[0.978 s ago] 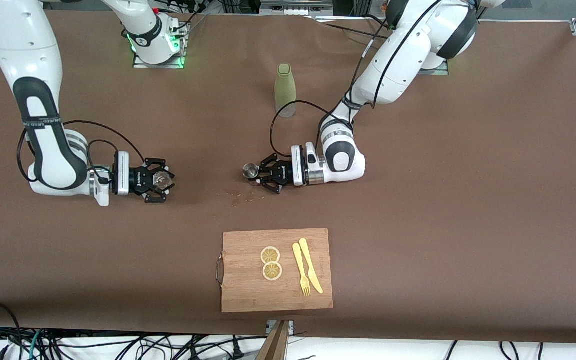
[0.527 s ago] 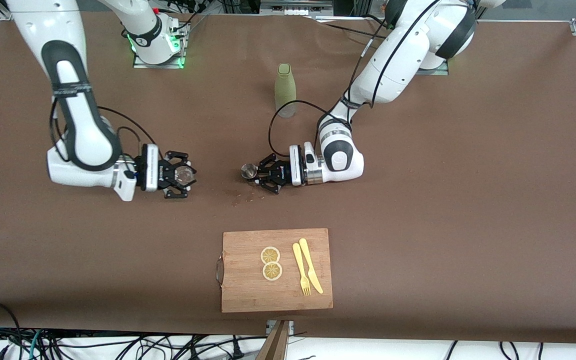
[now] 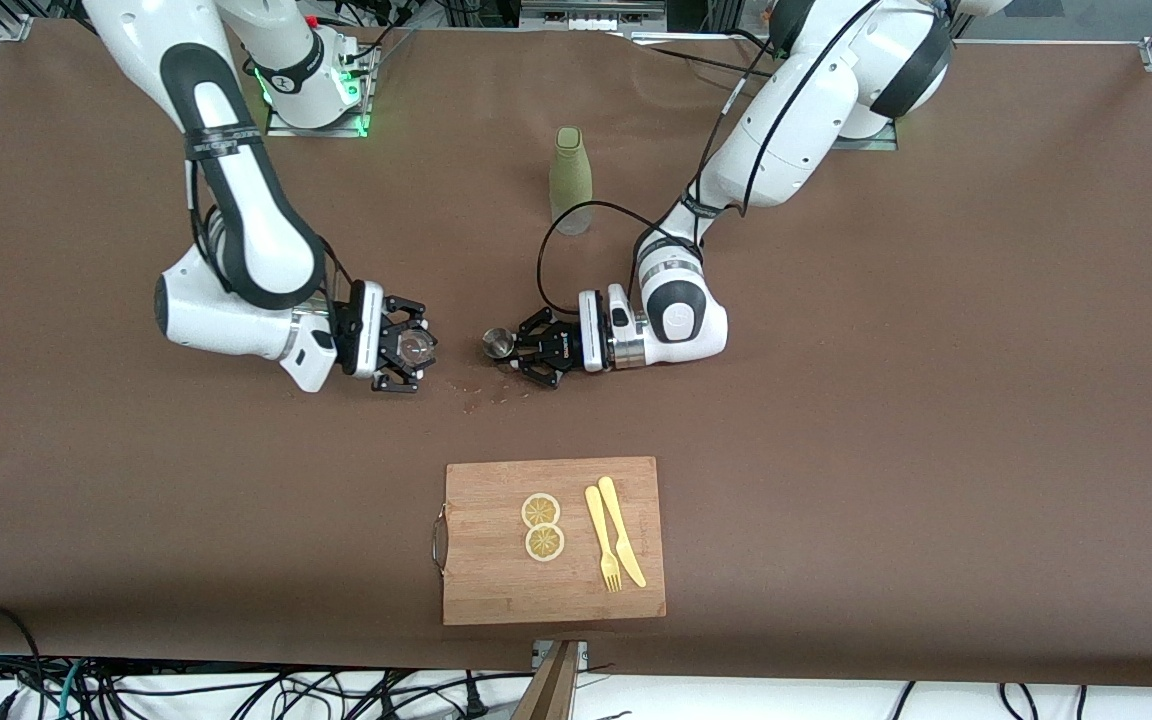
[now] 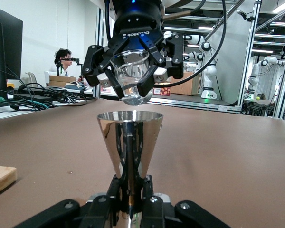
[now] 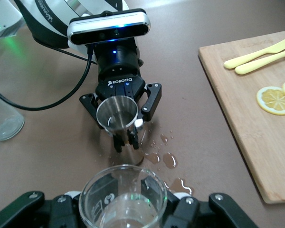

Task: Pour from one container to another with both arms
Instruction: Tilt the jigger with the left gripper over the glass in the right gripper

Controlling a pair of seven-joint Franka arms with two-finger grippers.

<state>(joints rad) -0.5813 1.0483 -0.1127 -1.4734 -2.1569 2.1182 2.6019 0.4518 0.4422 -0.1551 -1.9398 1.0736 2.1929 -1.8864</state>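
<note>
We are mid-approach: right gripper clamped on the glass cup, left gripper clamped on the steel cup — both over mid-bench, near each other. Next, we close in and tip.

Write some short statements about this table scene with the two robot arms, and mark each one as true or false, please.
1. The left gripper is shut on a shiny metal cone-shaped cup. True.
2. The right gripper is open and holds nothing. False: it is shut on a clear glass cup.
3. Drops of spilled liquid lie on the brown table near the metal cup. True.
4. The two lemon slices lie directly on the brown table. False: they lie on the wooden cutting board, beside the yellow fork and yellow knife.
5. The pale green bottle lies on its side. False: it stands upright, farther from the front camera than the grippers.
</note>
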